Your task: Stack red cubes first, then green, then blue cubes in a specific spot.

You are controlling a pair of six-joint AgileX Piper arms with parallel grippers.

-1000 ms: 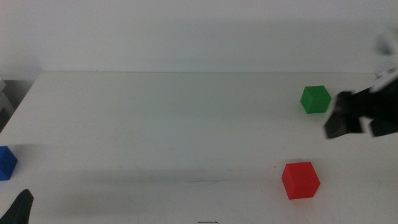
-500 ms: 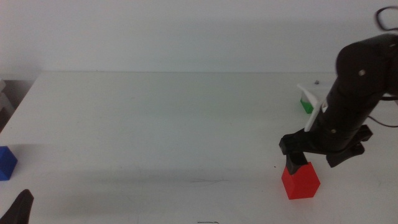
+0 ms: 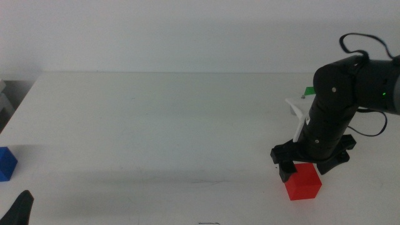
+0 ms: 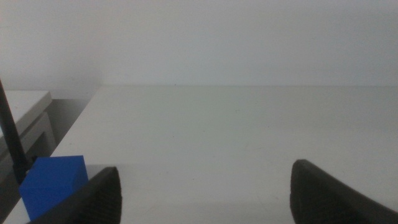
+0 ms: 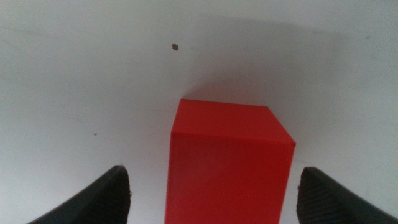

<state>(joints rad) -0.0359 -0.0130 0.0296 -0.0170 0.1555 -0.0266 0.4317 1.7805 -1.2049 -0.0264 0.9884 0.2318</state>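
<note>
The red cube (image 3: pixel 304 183) sits on the white table at the front right. My right gripper (image 3: pixel 305 167) is just above it, open, with a jaw on either side. In the right wrist view the red cube (image 5: pixel 229 160) stands between the wide jaws of the right gripper (image 5: pixel 214 179), with a gap on each side. The green cube (image 3: pixel 309 91) is almost hidden behind the right arm; only a sliver shows. The blue cube (image 3: pixel 5 164) sits at the table's left edge. It also shows in the left wrist view (image 4: pixel 53 184). My left gripper (image 3: pixel 21 210) waits open at the bottom left.
A small dark speck (image 5: pixel 175 46) marks the table beside the red cube. The table's left edge (image 3: pixel 19 103) drops off near the blue cube, with a pale shelf (image 4: pixel 22 115) beyond it. A cable (image 3: pixel 357 39) loops above the right arm.
The right arm swung in from the right edge and came down over the red cube, settling lower and slightly left. It now covers the green cube. The left arm has not moved.
</note>
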